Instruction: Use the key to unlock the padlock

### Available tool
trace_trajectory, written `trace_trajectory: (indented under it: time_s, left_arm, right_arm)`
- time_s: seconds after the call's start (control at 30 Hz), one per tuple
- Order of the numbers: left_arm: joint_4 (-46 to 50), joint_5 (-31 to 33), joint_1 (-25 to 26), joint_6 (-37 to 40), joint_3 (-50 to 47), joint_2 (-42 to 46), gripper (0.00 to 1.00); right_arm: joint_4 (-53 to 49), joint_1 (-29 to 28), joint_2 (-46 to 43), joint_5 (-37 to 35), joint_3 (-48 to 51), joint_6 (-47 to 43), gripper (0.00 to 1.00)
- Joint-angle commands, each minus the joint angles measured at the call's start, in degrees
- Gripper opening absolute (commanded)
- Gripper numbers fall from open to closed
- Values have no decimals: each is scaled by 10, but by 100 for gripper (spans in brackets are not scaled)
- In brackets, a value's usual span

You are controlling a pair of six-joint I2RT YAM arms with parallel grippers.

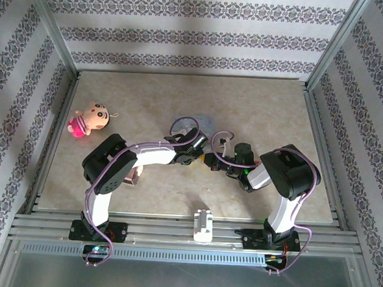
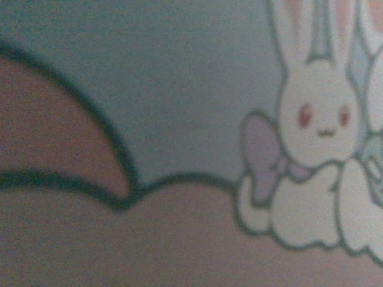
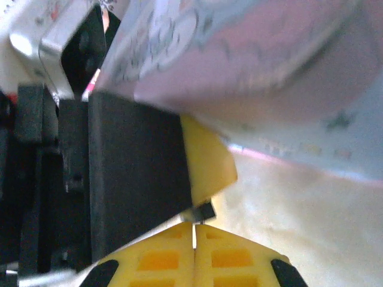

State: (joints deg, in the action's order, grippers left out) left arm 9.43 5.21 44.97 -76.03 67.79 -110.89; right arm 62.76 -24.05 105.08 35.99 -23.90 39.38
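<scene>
Our right end effector (image 3: 194,230) has its yellow tips pressed together on a small dark sliver, most likely the key (image 3: 204,210), held mid-worktop (image 1: 278,116) just near of the tin (image 1: 194,125). It meets the left end effector (image 1: 199,154) there; how wide that one stands we cannot tell, and we judge the padlock hidden between them. So little key shows that a skewed push could twist it loose or jam it against the lock's face

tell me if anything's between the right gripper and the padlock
The padlock can't be made out. Directly ahead of the shut right gripper sits a black finger of the left gripper, with the tin just beyond.
</scene>
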Motion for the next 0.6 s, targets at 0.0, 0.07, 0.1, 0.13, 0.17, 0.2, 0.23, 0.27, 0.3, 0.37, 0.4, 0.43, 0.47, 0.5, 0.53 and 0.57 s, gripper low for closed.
trace_trajectory:
  time_s: [0.0,0.07,0.1,0.13,0.17,0.2,0.23,0.27,0.3,0.37,0.4,0.43,0.47,0.5,0.53,0.57]
  left_arm:
    - [-23,-46,15,-29,-11,23,1]
    - [-24,-44,14,-31,-6,20,1]
    - [-25,-45,12,-34,-4,18,1]
    - [-30,-45,10,-38,-2,16,1]
    - [-36,-46,9,-41,-1,14,1]
    - [-39,-47,8,-45,0,11,1]
    - [-39,-49,7,-44,5,9,1]
    - [-34,-48,6,-41,10,7,1]
    - [-24,-45,7,-35,16,5,3]
    - [-14,-42,6,-32,18,3,6]
    - [-17,-43,6,-34,13,3,8]
    - [-24,-46,6,-36,7,3,11]
    - [-29,-49,6,-36,2,2,14]
    - [-31,-54,6,-36,0,-2,19]
    - [-32,-62,6,-36,0,-5,23]
    - [-36,-70,6,-34,1,-9,28]
  right_arm:
    - [59,-13,10,-35,-28,8,0]
    - [60,-17,9,-38,-23,9,0]
    - [61,-20,5,-43,-17,8,0]
    - [62,-23,0,-49,-8,7,0]
    - [62,-25,-6,-55,0,7,0]
    - [62,-27,-12,-63,9,6,0]
    - [61,-28,-19,-73,19,6,0]
    - [61,-28,-27,-81,29,6,0]
    - [60,-28,-36,-88,38,9,0]
    - [57,-29,-58,-104,69,12,0]
    - [47,-29,-73,-115,79,14,0]
    - [35,-29,-89,-123,88,13,0]
    - [24,-30,-104,-129,94,11,0]
    - [7,-29,-121,-136,98,11,0]
    - [-14,-28,-139,-140,100,9,0]
    - [-32,-28,-153,-142,100,6,0]
